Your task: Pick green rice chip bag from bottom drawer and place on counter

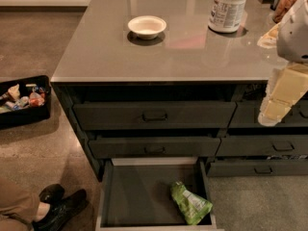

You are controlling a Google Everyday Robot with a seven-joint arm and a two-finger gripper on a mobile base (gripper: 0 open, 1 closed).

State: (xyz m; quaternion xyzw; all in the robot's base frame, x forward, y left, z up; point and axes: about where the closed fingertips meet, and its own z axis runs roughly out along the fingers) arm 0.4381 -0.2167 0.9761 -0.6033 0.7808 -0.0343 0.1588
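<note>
green rice chip bag [190, 203]: bright green, white and pale markings
bottom drawer [139, 196]: dark grey floor, pale rim
counter [183, 52]: glossy grey-brown
bowl [147, 26]: white
drawer fronts [154, 115]: near-black
tub [229, 6]: white, printed label
gripper [274, 110]: cream-white, at the right edge before the upper drawers
shoes [60, 205]: black

**Count at the cabinet**

1 counter [192, 52] carries 1 white bowl [147, 26] and 1 white jar [227, 7]. 5 closed drawer fronts [154, 115]. 1 open bottom drawer [137, 196] with 1 green rice chip bag [191, 203]. 1 gripper [272, 113] hangs at the right edge. 1 black bin [24, 110], 2 black shoes [65, 208].
</note>
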